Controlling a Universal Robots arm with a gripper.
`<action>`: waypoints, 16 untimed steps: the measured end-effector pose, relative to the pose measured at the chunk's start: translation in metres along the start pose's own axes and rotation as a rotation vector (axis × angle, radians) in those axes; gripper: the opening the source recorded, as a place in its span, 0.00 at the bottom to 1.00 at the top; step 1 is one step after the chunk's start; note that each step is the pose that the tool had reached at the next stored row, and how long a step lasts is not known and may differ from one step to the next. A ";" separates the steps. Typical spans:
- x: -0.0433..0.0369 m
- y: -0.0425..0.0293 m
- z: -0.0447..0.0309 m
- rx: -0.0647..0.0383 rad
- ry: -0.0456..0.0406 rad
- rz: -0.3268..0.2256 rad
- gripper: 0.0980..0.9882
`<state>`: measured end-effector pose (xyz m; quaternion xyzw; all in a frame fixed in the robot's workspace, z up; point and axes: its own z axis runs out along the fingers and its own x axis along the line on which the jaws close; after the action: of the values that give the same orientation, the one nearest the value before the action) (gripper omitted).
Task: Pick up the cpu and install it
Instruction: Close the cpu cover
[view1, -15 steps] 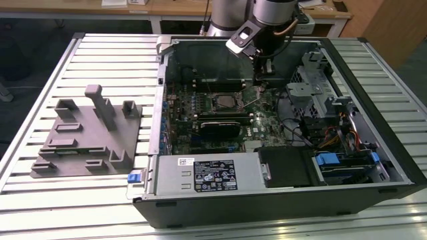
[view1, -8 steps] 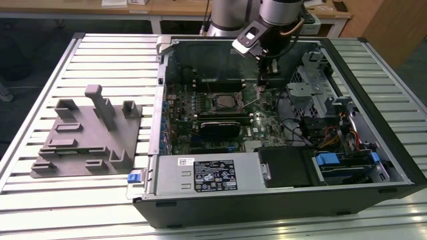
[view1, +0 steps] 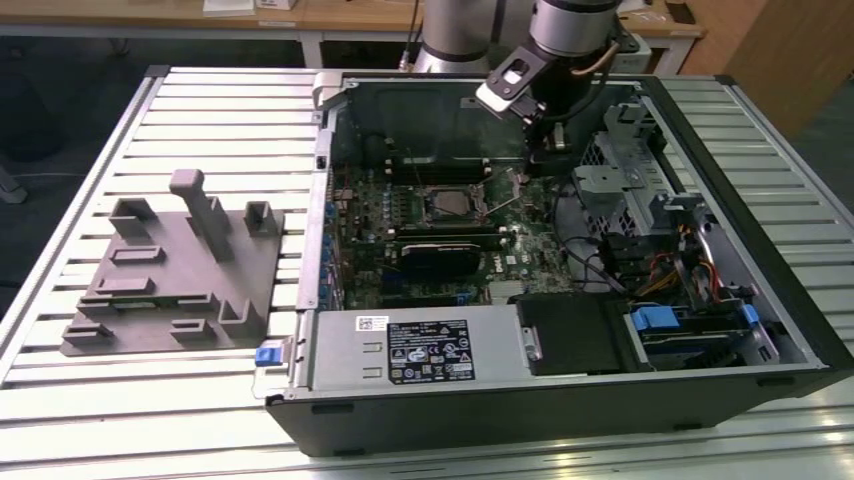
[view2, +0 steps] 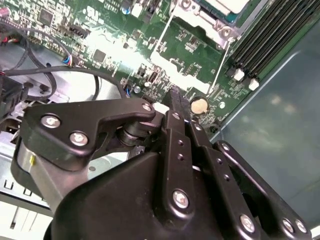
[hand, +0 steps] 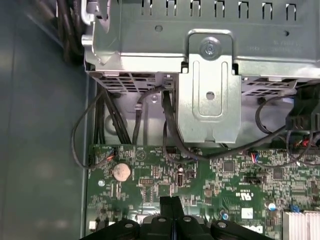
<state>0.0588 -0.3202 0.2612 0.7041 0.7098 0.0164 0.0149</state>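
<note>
My gripper (view1: 533, 167) hangs inside the open case (view1: 561, 405), low over the board (view1: 400, 262) and just to the exterior view's right of the socket (view1: 449, 205). In both wrist views its fingers (hand: 166, 205) are clenched flat against each other with nothing between them, so I am carrying nothing. The tips point down at bare green board close to the coin cell (hand: 121, 172), but they do not touch the board. The cpu (view2: 222, 4) looks to be the pale silvery plate lying inside the socket's metal frame, cut off by the edge of the second wrist view, near my tips but apart from them. A thin wire lever (view2: 219, 67) slants away from that frame, beside the black memory slots (view2: 270, 35). In the first wrist view a grey metal cage (hand: 210, 100) stands beyond the board with black cables looping under it. Outside the case, on the slatted table (view1: 160, 405), sits the grey tray (view1: 134, 300) with its posts.
</note>
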 end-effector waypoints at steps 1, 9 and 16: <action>0.0000 0.0013 0.0010 0.000 0.0001 0.000 0.01; 0.0000 0.0048 0.0126 0.005 0.0002 0.000 0.01; 0.0000 0.0050 0.0233 0.010 0.0002 0.000 0.01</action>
<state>0.0648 -0.3201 0.2382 0.7042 0.7098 0.0128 0.0112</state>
